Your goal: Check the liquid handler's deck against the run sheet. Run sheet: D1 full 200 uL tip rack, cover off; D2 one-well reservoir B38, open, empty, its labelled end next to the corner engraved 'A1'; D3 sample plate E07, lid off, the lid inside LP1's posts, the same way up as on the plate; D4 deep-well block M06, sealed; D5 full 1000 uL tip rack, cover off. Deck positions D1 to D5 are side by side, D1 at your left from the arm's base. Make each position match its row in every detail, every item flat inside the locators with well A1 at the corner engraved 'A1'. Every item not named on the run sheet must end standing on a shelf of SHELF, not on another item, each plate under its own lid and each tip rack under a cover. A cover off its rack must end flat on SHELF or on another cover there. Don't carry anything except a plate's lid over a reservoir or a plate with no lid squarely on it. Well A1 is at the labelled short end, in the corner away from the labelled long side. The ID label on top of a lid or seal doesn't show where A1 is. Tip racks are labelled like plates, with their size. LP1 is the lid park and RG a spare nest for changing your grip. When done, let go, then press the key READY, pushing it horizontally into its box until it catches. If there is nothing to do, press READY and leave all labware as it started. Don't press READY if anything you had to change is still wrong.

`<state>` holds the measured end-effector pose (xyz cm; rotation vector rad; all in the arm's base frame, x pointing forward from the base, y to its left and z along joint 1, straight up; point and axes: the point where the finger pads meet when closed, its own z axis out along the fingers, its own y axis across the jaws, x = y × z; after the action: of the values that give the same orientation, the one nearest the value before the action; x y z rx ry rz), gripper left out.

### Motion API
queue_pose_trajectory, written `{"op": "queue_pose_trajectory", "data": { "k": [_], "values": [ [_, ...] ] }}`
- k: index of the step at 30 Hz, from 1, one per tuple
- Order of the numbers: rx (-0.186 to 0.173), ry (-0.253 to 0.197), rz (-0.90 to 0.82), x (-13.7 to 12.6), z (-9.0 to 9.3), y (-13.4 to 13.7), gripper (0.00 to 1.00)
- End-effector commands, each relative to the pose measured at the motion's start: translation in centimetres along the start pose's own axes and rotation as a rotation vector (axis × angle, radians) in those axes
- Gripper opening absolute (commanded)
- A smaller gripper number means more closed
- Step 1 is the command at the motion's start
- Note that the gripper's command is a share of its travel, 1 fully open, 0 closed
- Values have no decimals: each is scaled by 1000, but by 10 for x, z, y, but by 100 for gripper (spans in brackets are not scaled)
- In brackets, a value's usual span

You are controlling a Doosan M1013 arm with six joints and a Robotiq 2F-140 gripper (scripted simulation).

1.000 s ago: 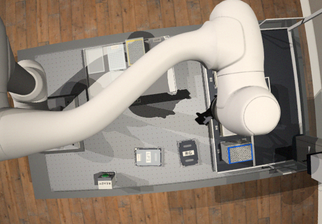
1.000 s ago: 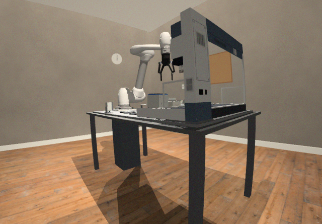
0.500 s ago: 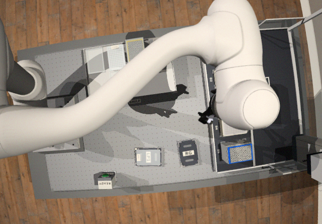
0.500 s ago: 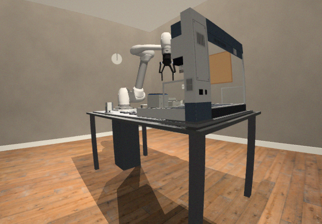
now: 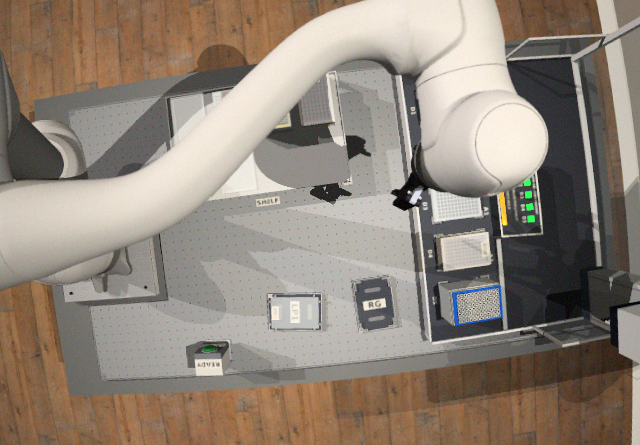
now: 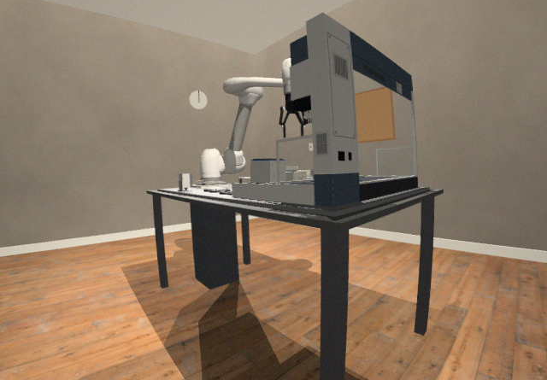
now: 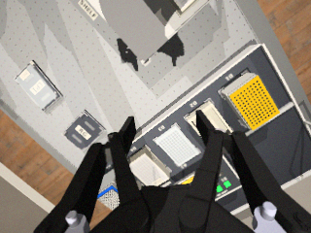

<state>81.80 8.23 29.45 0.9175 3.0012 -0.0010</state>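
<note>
My gripper [image 5: 408, 195] [image 7: 164, 121] is open and empty. It hangs high above the arm-side edge of the deck, near D3, and also shows in the side view [image 6: 292, 122]. In the wrist view the deck row reads: yellow tip rack [image 7: 254, 99] with no cover at D1, open cream reservoir [image 7: 211, 118] at D2, white well plate [image 7: 177, 145] with no lid at D3, block [image 7: 148, 167] at D4, blue-rimmed tip rack [image 7: 111, 196] at D5. From above I see the D3 plate [image 5: 454, 205], the D4 block [image 5: 462, 250] under a glossy sheet and the D5 rack [image 5: 475, 303]. My arm hides D1 and D2 there.
The lid park LP1 [image 5: 294, 311] holds a pale flat piece. RG [image 5: 375, 304] stands beside it and is empty. The READY key box [image 5: 208, 358] is at the table's front. SHELF [image 5: 267, 201] lies largely under my arm, with a gridded item [image 5: 315, 101] showing. The handler's frame [image 6: 331, 115] rises over the deck.
</note>
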Motion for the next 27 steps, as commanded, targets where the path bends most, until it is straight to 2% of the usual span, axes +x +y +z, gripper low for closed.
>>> {"op": "queue_pose_trajectory", "data": {
  "k": [1,6,13,21,27],
  "values": [
    [-1,-1,0,2,-1,4,66],
    [-1,-1,-98,16,-1,25,66],
    [-1,-1,-98,35,-1,54,66],
    [-1,-1,-98,48,-1,73,66],
    [-1,-1,-193,64,-1,98,66]
  ]
}}
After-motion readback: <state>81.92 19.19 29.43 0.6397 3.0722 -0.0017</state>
